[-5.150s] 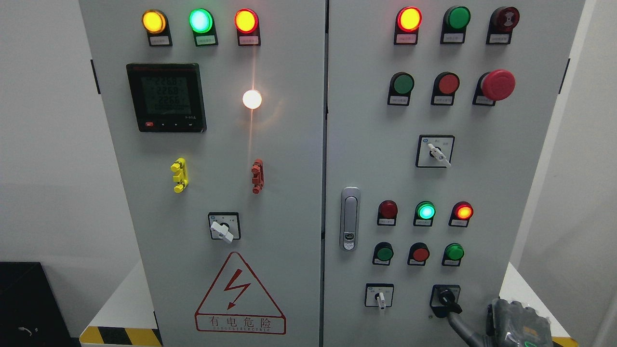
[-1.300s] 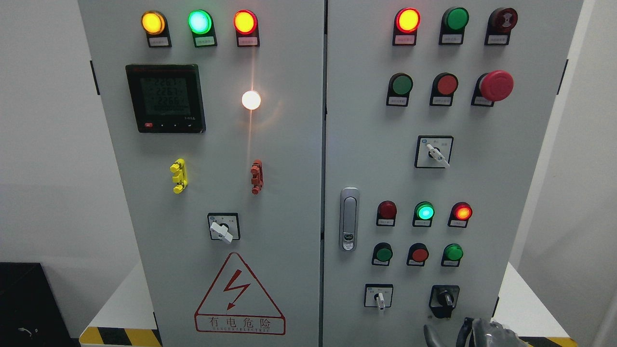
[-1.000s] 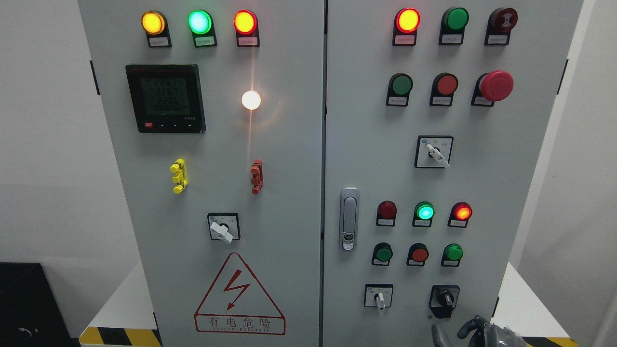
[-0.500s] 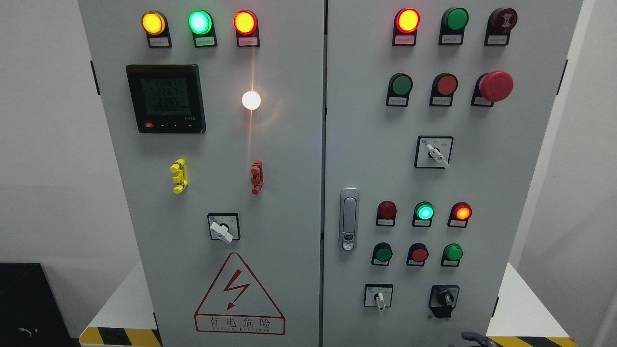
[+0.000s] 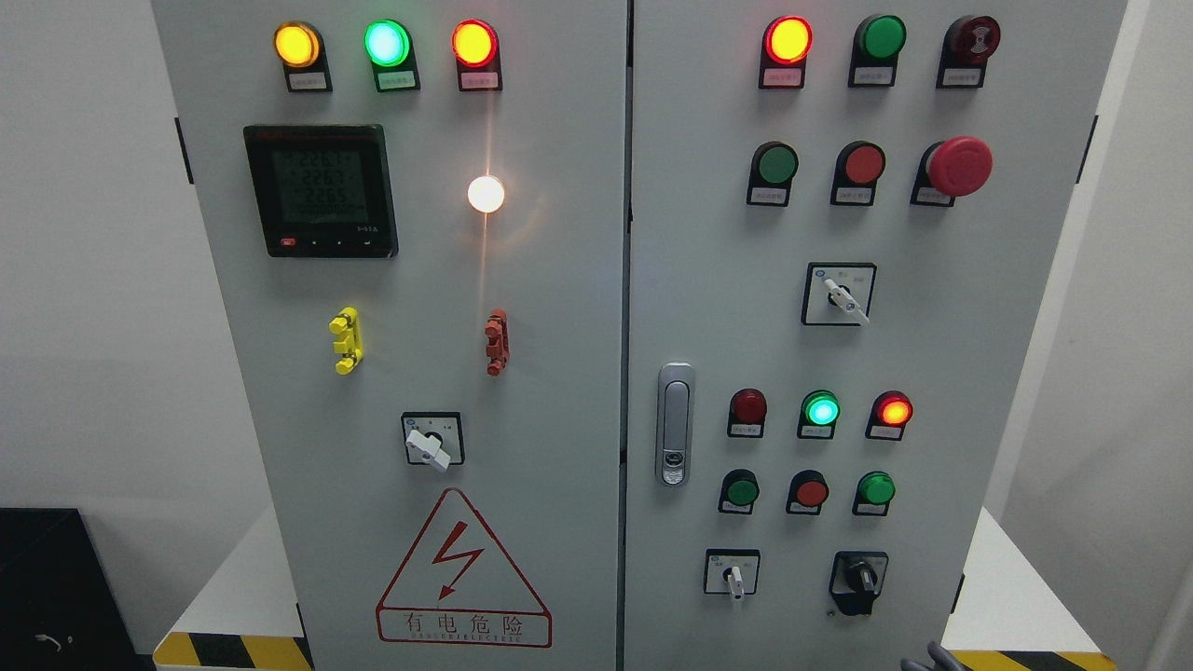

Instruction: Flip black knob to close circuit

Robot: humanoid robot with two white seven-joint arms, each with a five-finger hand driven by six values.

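The black knob (image 5: 860, 579) sits at the lower right of the grey electrical cabinet's right door (image 5: 708, 308). Its handle stands nearly upright and nothing touches it. Only a grey sliver of my right hand (image 5: 930, 659) shows at the bottom edge, below and to the right of the knob and apart from it. My left arm is out of the picture.
A white selector switch (image 5: 733, 576) sits left of the knob, with a row of green and red push buttons (image 5: 810, 491) above it. Higher up are lit indicator lamps (image 5: 821, 409), a red mushroom stop button (image 5: 960, 165) and the door latch (image 5: 676, 423).
My right hand let go of the black knob and dropped down out of the picture. The knob's handle now stands nearly upright instead of tilted under the hand.
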